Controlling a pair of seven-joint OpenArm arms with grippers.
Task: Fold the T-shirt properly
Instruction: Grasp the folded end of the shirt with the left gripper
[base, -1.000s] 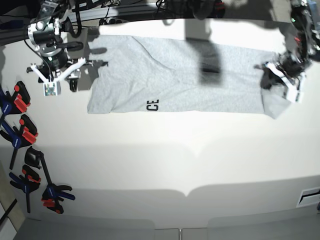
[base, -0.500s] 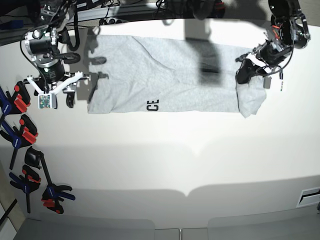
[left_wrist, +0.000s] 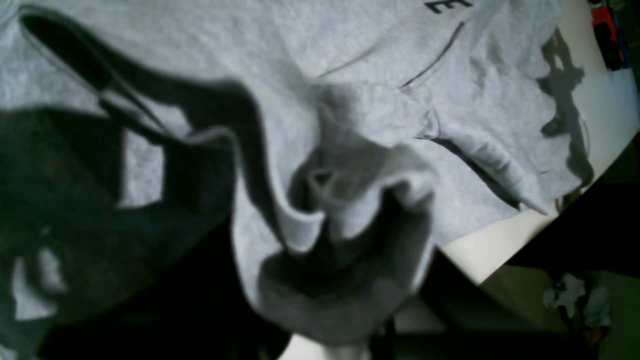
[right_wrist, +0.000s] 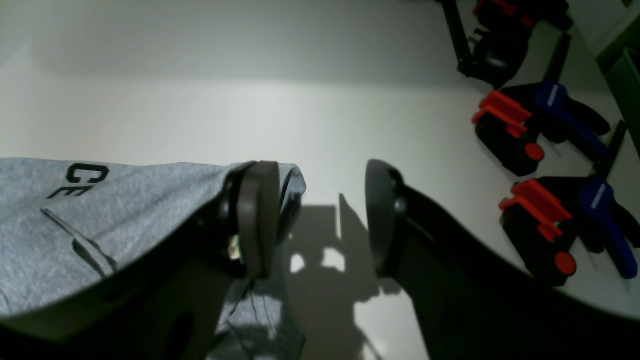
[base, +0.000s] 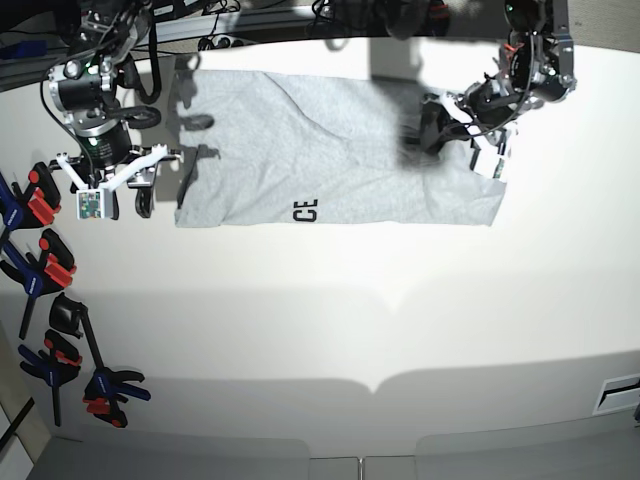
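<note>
Left gripper (base: 430, 148) pinched tight on T-shirt (base: 340, 150), bunched cloth between fingers, above shirt's left-arm end. Right gripper (right_wrist: 322, 220) empty, fingers well apart, near other end. Shirt lies as long band by table's (base: 300, 330) far edge, part of lettering up. Lengthwise fold looks done, if rough; end fold apparently underway. Left: lay that end down, fold opposite end in, flatten creases.

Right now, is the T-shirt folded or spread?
Partly folded: the T-shirt lies as a wide band, its end gathered up in the left gripper.
</note>
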